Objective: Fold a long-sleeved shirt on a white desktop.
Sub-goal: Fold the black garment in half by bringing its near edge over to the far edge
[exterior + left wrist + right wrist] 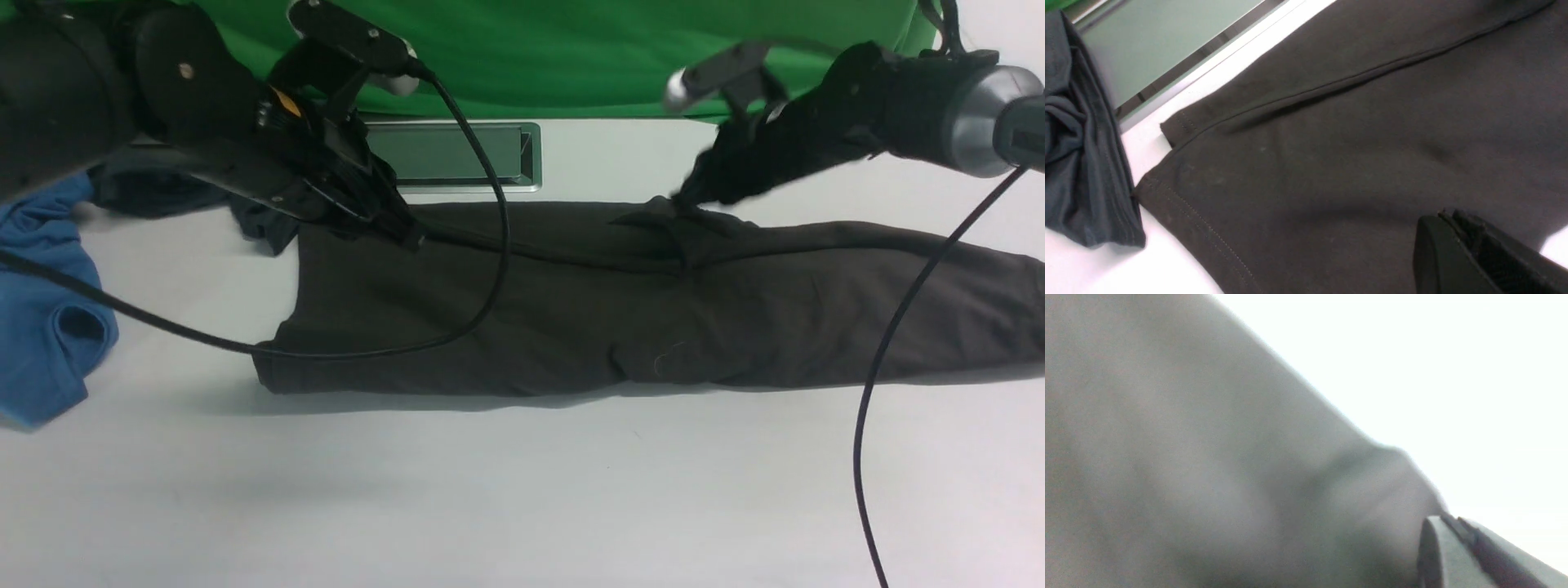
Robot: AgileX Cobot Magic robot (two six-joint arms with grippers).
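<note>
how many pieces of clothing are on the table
3: the long-sleeved shirt spread across the middle, a blue garment at the left edge, a charcoal-grey garment partly hidden behind the left arm. Others may be hidden.

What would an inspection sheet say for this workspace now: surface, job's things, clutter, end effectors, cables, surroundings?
Surface: white desktop, no spill seen; silver-framed cable hatch at the far side.
Job's things: long-sleeved shirt lies across the desktop as a long band.
Clutter: blue garment at the left edge; charcoal-grey garment behind it, beside the shirt's left end.
End effectors: left end effector shut and empty above the shirt's left end; right end effector shut on the far edge near the middle, fabric slightly raised.
Cables: left arm's black cable loops over the shirt; right arm's cable hangs before its right part.
Surroundings: green cloth backdrop behind the desktop.
</note>
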